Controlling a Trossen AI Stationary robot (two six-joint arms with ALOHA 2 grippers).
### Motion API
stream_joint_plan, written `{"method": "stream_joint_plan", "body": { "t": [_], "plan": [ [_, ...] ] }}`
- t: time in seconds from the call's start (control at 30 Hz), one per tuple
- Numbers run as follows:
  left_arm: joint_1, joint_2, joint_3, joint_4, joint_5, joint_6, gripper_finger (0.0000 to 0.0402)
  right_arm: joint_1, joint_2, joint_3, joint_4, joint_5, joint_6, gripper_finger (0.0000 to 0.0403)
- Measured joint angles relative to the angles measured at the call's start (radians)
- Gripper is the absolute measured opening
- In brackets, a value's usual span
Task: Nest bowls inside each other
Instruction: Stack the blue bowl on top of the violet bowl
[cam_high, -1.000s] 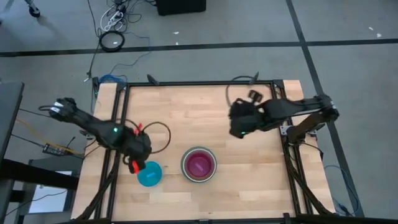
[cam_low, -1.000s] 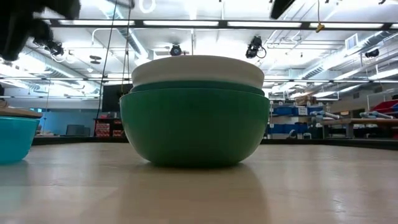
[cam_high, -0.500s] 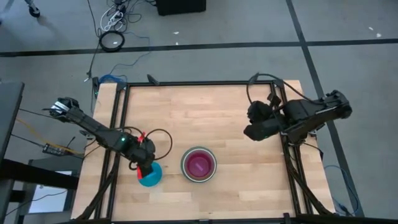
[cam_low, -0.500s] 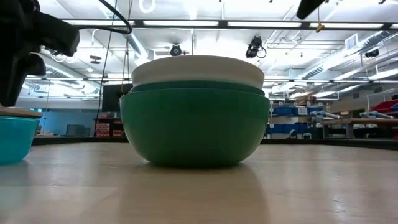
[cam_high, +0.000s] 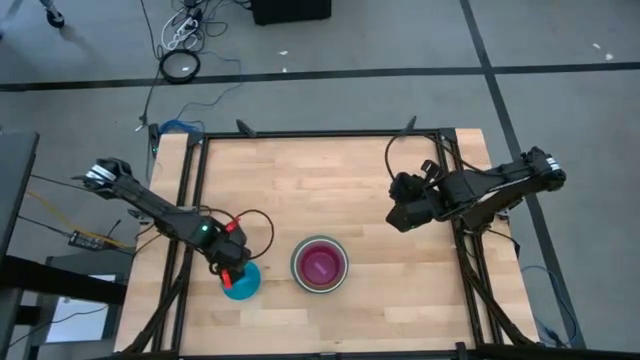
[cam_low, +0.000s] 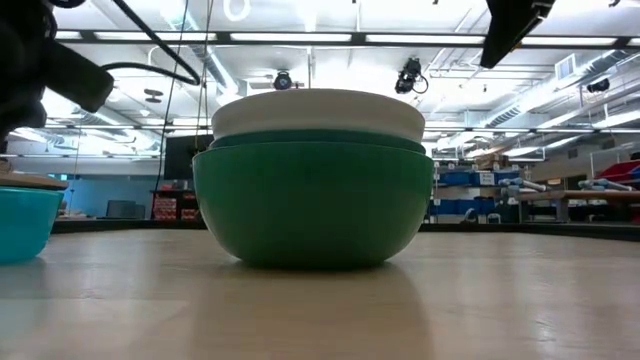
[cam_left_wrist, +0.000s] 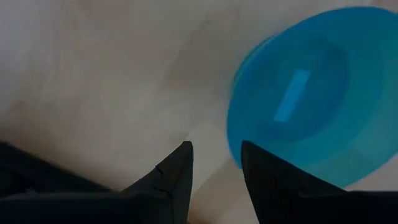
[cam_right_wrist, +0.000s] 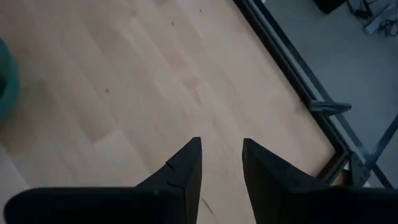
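Bowls sit toward the near edge of the wooden bench. On the left, the light blue bowl rests alone on the wood, and the left pincer hangs over its rim — fingers parted, nothing between them, the bowl's edge just beside one tip. Near it to the right stands the nested stack: a sage green bowl outermost, a teal rim above it, a white bowl inside, and a purple bowl showing in the middle from above. Farther right, well apart from the stack, the right pincer hovers over bare wood — fingers apart and empty.
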Motion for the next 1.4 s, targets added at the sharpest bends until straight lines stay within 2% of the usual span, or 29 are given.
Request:
{"method": "stream_joint_plan", "body": {
  "t": [0.17,0.57,0.67,0.77,0.9,1.0,1.13,1.27,1.4],
  "plan": [
    [0.000,0.028,0.000,0.091,-0.001,0.000,0.0145,-0.006,0.000,-0.005,0.011,-0.004,-0.003,0.0103],
    [0.000,0.200,0.000,0.117,-0.036,0.012,0.0141,-0.006,0.000,-0.005,0.029,-0.018,-0.011,0.0103],
    [0.001,0.228,0.000,0.147,-0.006,0.049,0.0106,-0.006,0.000,-0.005,0.029,-0.018,-0.011,0.0105],
    [0.003,0.227,0.000,0.173,0.004,0.057,0.0029,-0.006,0.000,-0.005,0.029,-0.017,-0.011,0.0105],
    [0.006,0.187,0.001,0.198,-0.030,0.060,0.0008,-0.006,0.000,-0.005,0.030,-0.017,-0.011,0.0105],
    [0.017,0.138,0.024,0.211,-0.094,0.071,0.0006,-0.010,0.000,-0.005,0.030,-0.015,-0.011,0.0103],
    [0.040,0.070,0.099,0.210,-0.235,0.119,0.0004,-0.026,0.000,-0.005,0.032,-0.014,-0.011,0.0103],
    [0.091,0.049,0.202,0.252,-0.396,0.243,0.0003,-0.041,0.000,-0.008,0.042,-0.013,-0.015,0.0102],
    [0.160,0.082,0.291,0.401,-0.436,0.423,0.0003,-0.054,0.000,-0.019,0.084,-0.012,-0.053,0.0104]
  ]
}}
